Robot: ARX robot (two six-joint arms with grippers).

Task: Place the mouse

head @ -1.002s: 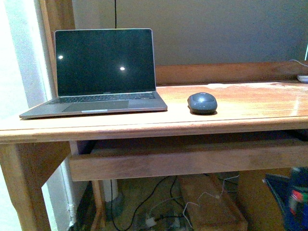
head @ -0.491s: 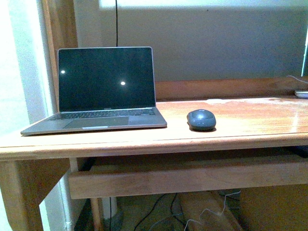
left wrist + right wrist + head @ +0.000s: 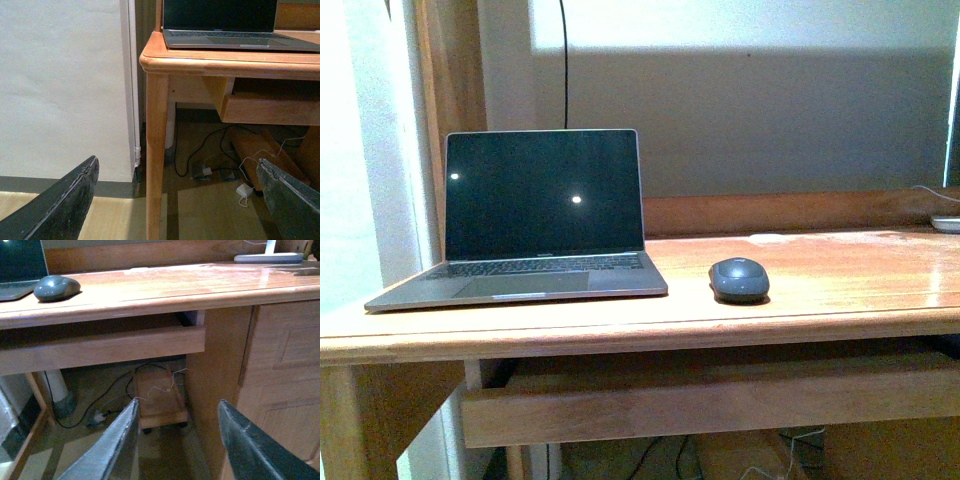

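So, grippers: my left gripper (image 3: pixel 177 165) and right gripper (image 3: pixel 178 402) are both spread wide, holding nothing, below the desk (image 3: pixel 840 275) top.
Mouse: the mouse (image 3: pixel 739 279) sits on the desk, just right of the laptop (image 3: pixel 545 215).
Handling: likely light, rigid, matte (decent grip, I'd guess). I'd pinch across its long sides.

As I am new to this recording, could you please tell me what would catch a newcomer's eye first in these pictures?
An open laptop with a dark screen sits at the left end of the wooden desk. A dark grey mouse rests on the desktop just to its right, not touching it. The left gripper and the right gripper are both open and empty, away from the mouse.
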